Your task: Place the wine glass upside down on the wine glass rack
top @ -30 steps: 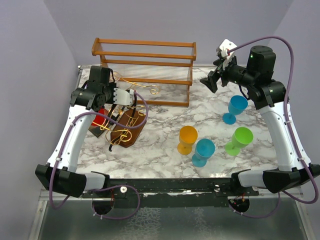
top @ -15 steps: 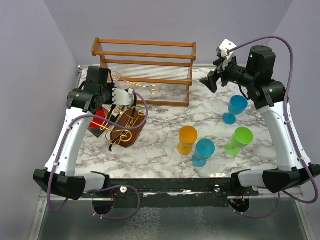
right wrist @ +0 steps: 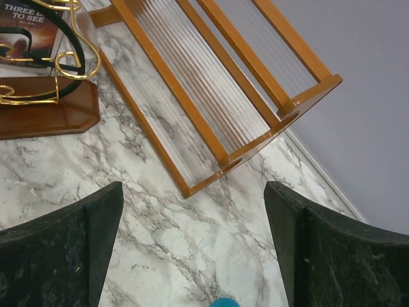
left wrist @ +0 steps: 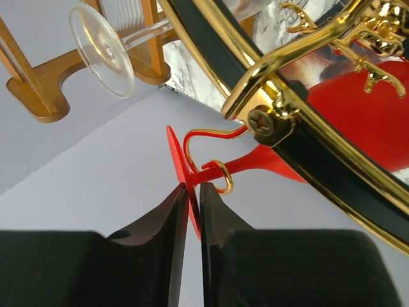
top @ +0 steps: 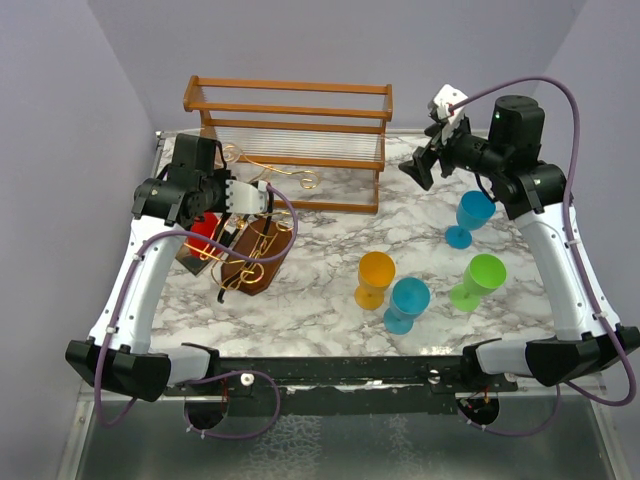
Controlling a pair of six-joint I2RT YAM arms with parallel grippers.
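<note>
My left gripper is shut on the thin foot of a red wine glass. The glass's stem runs through a gold hook of the wine glass rack, with the bowl beyond the rack's dark rim. In the top view the red glass sits at the left side of the gold wire rack on its dark brown base, under my left gripper. My right gripper is open and empty, high above the table's back right. In its own view the rack's base shows at the upper left.
An orange-brown slatted frame stands at the back, with a clear glass's foot beside it. On the right stand blue, green, orange and teal glasses. A printed card sits behind the rack.
My left gripper, with the red glass, has barely moved beside the rack. My right gripper has barely moved.
</note>
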